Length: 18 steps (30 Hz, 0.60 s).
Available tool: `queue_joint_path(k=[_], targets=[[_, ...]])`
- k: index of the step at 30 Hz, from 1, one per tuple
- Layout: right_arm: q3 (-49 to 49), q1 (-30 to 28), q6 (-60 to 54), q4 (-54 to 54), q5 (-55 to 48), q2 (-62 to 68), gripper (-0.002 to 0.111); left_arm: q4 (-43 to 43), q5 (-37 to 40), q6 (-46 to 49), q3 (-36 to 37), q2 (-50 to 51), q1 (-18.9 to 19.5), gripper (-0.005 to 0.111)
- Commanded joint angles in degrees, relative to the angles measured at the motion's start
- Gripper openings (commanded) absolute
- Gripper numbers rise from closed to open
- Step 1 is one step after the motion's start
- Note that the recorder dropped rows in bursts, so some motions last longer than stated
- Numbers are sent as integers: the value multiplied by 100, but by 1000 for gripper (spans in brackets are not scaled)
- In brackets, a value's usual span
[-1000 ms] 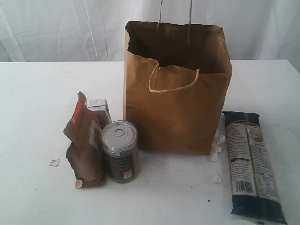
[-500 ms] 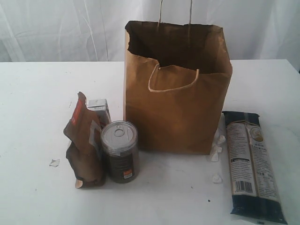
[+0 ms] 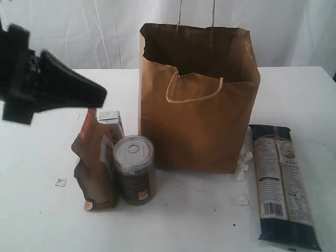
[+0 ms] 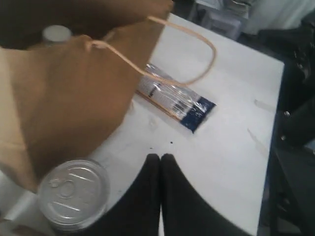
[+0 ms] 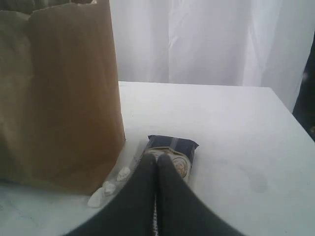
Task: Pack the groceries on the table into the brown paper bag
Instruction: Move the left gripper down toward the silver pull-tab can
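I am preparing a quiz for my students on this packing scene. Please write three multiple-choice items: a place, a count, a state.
1. (exterior view) Where does the pasta packet lie? A on the table, right of the brown paper bag; B inside it; C on the floor.
2. How many groceries stand left of the bag? A one; B three; C five.
3. How is the left gripper? A wide open; B shut on a bottle; C shut, empty.
Key: 1 A, flat beside the bag; 2 B, brown foil pouch, white-blue carton, tin can; 3 C, its fingers meet with nothing between.
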State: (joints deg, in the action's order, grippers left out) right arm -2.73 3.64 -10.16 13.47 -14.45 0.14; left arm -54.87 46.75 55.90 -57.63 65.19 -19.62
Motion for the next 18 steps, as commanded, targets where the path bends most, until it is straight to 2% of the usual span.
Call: queue_joint_path(k=[1, 4, 6, 8, 13, 15, 18], targets=[[16, -27, 13, 16, 109, -9, 0, -162, 95, 590, 403, 427, -542, 0], [16, -27, 13, 16, 120, -9, 0, -162, 12, 549, 725, 613, -725, 0], [16, -27, 13, 16, 135, -9, 0, -546, -1010, 548, 1136, 613, -848, 0], [16, -27, 13, 16, 160, -9, 0, -638, -1397, 550, 1205, 624, -848, 0], [16, -27, 13, 16, 173, -9, 0, -587, -1586, 1051, 1153, 624, -848, 0], [16, -27, 13, 16, 173, -9, 0, -299, -1508, 1078, 1153, 624, -848, 18], [16, -27, 13, 16, 173, -9, 0, -149, -1369, 1065, 1164, 624, -848, 66]])
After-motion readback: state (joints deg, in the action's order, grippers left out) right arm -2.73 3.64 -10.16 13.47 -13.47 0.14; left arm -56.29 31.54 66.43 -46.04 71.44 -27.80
